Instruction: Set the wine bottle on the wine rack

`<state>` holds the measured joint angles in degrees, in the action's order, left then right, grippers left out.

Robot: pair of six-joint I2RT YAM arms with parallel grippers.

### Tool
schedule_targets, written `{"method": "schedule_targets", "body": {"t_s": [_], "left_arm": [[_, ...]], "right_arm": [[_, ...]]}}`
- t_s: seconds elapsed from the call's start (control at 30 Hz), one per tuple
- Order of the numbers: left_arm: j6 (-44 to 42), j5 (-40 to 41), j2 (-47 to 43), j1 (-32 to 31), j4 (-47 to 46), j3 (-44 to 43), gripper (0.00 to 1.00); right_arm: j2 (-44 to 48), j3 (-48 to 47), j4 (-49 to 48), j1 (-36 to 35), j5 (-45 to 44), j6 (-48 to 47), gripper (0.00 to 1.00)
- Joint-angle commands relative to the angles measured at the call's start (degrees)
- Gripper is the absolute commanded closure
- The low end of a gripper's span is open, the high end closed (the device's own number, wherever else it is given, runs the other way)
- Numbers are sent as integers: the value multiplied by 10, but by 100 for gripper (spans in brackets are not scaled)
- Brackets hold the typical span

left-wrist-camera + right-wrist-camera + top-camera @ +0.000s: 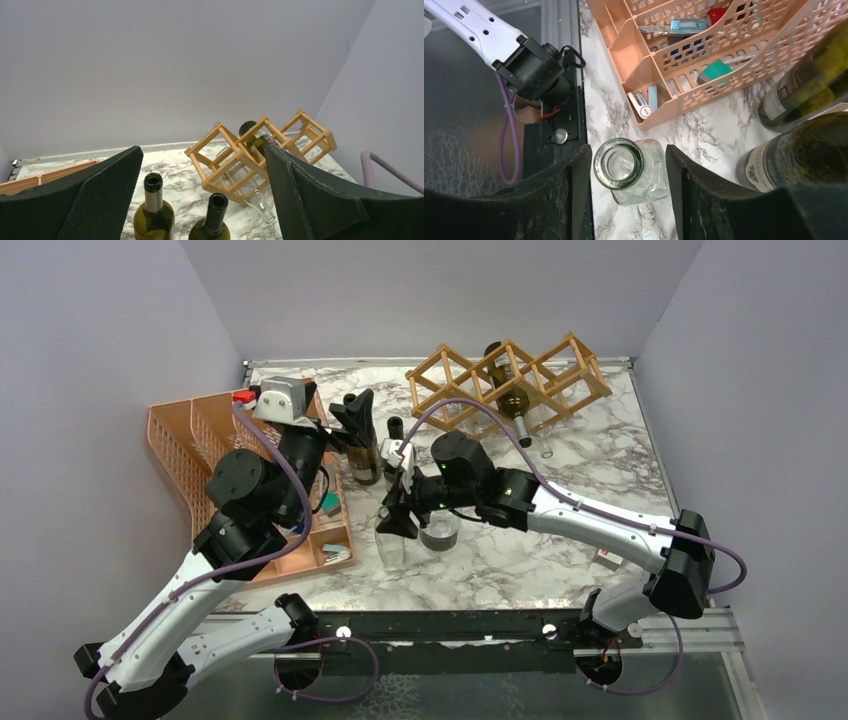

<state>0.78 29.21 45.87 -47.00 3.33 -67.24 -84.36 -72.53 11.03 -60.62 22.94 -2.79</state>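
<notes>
The light wooden wine rack (520,372) stands at the back right and holds a dark green bottle (508,392), neck toward me. It also shows in the left wrist view (235,150) with a clear bottle (255,195) lying in a lower cell. My right gripper (398,518) is open, its fingers on either side of the mouth of an upright clear glass bottle (620,165) near the table's front, with a gap on the right. My left gripper (355,418) is open above two upright green wine bottles (153,210) (214,220).
An orange plastic mesh organizer (195,435) with small items fills the left side, close to the clear bottle (659,75). A second clear glass vessel (440,530) stands beside my right gripper. Two dark labelled bottles (804,150) stand behind it. Walls enclose the table.
</notes>
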Motion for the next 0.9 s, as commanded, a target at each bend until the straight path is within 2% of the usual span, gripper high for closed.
{"method": "schedule_targets", "body": {"t_s": [0.0, 0.13, 0.27, 0.5, 0.7, 0.87], "left_arm": [[-8, 10, 1, -2, -6, 2, 1], [-8, 8, 3, -1, -2, 2, 1], [-6, 5, 4, -2, 5, 3, 1], [-4, -25, 17, -2, 24, 4, 1], [-8, -64, 27, -2, 27, 12, 1], [-28, -118, 36, -2, 14, 36, 1]], "right_arm": [[-10, 6, -46, -10, 32, -29, 48], [-2, 22, -71, -16, 20, -38, 72], [31, 49, -97, -21, -14, -38, 88], [107, 80, -70, -21, -39, -31, 99], [192, 109, 0, -21, -50, -5, 99], [270, 120, 65, -21, -94, 23, 99]]}}
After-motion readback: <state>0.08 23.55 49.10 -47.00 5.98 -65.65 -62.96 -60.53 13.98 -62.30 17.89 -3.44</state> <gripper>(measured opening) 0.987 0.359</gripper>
